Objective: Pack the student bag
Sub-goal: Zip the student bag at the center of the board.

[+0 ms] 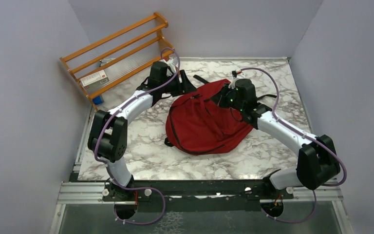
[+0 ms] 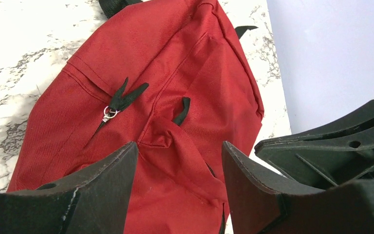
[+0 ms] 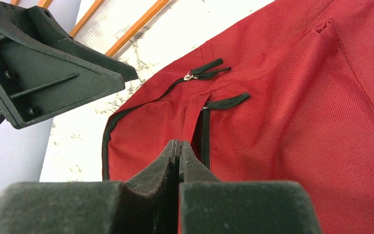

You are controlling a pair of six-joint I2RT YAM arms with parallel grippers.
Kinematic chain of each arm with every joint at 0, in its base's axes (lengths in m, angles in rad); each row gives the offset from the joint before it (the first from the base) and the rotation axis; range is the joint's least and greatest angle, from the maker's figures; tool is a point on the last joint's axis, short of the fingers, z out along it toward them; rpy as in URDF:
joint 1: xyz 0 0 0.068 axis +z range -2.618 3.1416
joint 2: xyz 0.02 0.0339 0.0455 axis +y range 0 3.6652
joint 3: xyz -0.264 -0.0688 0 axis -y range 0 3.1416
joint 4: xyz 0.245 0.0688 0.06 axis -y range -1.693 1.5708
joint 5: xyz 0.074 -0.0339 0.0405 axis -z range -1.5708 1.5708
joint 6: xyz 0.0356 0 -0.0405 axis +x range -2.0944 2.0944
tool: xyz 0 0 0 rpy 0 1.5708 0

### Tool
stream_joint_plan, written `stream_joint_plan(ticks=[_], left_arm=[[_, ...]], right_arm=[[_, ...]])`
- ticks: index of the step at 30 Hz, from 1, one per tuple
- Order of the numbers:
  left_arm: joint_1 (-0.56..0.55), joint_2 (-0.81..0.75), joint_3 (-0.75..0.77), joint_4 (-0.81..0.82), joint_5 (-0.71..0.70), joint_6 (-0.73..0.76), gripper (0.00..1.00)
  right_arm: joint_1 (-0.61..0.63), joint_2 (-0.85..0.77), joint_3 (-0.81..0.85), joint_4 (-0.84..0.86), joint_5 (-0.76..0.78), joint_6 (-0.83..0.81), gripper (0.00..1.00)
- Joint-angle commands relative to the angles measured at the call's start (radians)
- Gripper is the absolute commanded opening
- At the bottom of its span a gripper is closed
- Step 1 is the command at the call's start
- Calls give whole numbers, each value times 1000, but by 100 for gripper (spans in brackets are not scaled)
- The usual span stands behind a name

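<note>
2 grippers over student bag (image 1: 202, 127) | left gripper (image 2: 179, 146) spread wide | right gripper (image 3: 177, 143) pressed fully closed

From above, the left wrist (image 1: 159, 75) and right wrist (image 1: 241, 95) hid the top end of the student bag (image 1: 202, 129); the boxes (image 1: 95, 78) on the rack (image 1: 121, 36) were too small to read; both wrist views cropped the bag.

student bag (image 1: 202, 122): dark red woven cloth, matt, with a fine diagonal weave
zipper pull (image 2: 109, 113): small shiny metal ring with black webbing tabs
table (image 1: 141, 141): smooth marble-patterned top, slight sheen
rack (image 1: 126, 33): orange-brown wood, smooth varnished look
left gripper fingers (image 2: 102, 185): matt black plastic, edges scuffed pale
right gripper fingers (image 3: 158, 170): matt black, rough worn faces
</note>
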State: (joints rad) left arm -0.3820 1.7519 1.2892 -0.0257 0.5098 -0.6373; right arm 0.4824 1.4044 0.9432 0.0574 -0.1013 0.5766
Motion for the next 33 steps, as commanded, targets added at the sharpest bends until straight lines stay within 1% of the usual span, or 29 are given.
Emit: stream_joint_plan(ticks=[1, 2, 4, 7, 13, 23, 25, 29, 31, 33], left_arm=[[-13, 24, 33, 10, 39, 66, 65], [-18, 35, 39, -1, 39, 82, 65], [-29, 61, 56, -21, 37, 105, 65], [-52, 96, 78, -39, 26, 120, 65], [-80, 142, 109, -64, -14, 105, 64], [-96, 217, 114, -89, -37, 116, 61], [-99, 224, 110, -92, -42, 124, 56], [-102, 223, 89, -95, -59, 145, 48], [-103, 225, 74, -97, -61, 153, 42], [-105, 225, 57, -97, -59, 158, 33]], right_arm=[[-5, 21, 41, -18, 55, 40, 12], [-5, 34, 54, -24, 63, 49, 18], [-7, 68, 87, -35, 69, 56, 27], [-10, 123, 139, -56, 86, 71, 34], [-17, 155, 155, -56, 70, 90, 37], [-30, 139, 114, -56, 60, 91, 38], [-32, 135, 108, -55, 57, 91, 38], [-37, 138, 100, -56, 46, 89, 38], [-39, 142, 102, -56, 38, 88, 38], [-41, 144, 101, -56, 33, 88, 39]])
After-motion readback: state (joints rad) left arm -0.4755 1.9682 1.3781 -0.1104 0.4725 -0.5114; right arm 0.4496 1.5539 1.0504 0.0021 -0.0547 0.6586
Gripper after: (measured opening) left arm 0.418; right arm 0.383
